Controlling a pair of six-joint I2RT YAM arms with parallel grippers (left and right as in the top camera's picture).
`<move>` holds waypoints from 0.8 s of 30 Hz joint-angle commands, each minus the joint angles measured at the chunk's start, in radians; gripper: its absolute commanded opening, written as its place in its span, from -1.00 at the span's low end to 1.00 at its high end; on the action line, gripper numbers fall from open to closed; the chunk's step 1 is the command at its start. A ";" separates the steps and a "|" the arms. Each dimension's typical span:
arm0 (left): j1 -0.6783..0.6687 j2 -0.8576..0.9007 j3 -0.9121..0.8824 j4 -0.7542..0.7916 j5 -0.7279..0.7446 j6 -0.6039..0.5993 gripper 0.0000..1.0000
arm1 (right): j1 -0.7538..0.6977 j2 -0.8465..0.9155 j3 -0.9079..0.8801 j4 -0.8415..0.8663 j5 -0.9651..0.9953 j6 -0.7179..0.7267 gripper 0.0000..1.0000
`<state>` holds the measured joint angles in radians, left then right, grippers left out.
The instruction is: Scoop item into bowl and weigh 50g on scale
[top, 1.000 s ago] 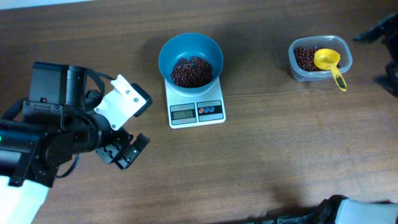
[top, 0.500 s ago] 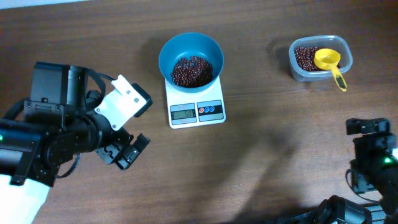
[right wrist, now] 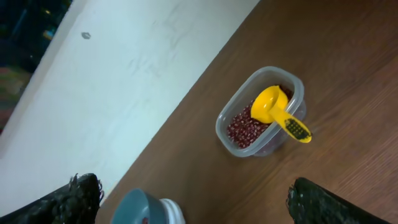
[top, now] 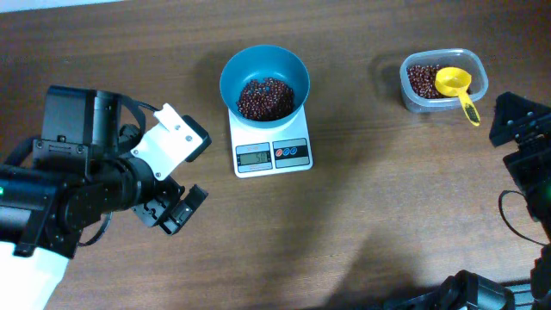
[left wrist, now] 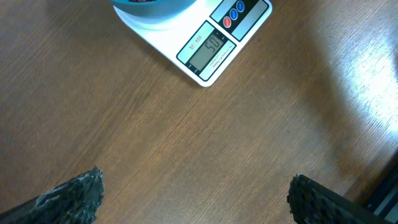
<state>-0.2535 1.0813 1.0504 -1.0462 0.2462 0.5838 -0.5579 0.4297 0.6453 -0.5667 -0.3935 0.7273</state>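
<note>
Left gripper (top: 176,209): my near-side tool, fingers spread wide, holding nothing.
Scale (top: 256,136): about 1 o'clock from the left gripper and apart from it. Its display (left wrist: 208,48) faces me and seems to read 50.
Bowl (top: 234,71): sits on the scale's far half.
Beans (top: 265,97): heaped in the bottom of the bowl.
Right gripper (right wrist: 200,202): spread wide and empty, out at the right edge.
Tub (top: 413,104): roughly 11 o'clock from the right arm, near it, with more beans inside.
Scoop (top: 454,82): lies in the tub, handle over the rim toward 5 o'clock, toward my right arm.
My call: the target looks met. For any trimming, the right arm is much the nearer.
</note>
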 commanded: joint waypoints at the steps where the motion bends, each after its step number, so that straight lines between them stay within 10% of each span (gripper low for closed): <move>1: 0.005 -0.001 -0.003 0.002 0.000 0.015 0.97 | -0.005 -0.005 0.011 -0.015 -0.019 0.022 0.97; 7: 0.005 -0.001 -0.003 0.002 0.000 0.015 0.97 | 0.009 -0.009 0.011 -0.220 -0.015 0.010 0.97; 14: 0.005 -0.002 -0.003 0.002 0.000 0.015 0.97 | 0.483 -0.193 0.008 -0.303 0.411 -0.019 0.97; 22: 0.005 -0.001 -0.003 0.002 0.000 0.015 0.97 | 0.567 -0.426 -0.165 -0.089 0.209 -0.782 0.97; 24: 0.005 -0.002 -0.003 0.002 0.000 0.015 0.97 | 0.599 -0.426 -0.268 0.008 0.209 -0.783 0.97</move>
<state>-0.2527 1.0813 1.0500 -1.0466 0.2462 0.5838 0.0139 0.0093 0.4526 -0.6052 -0.1471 0.0380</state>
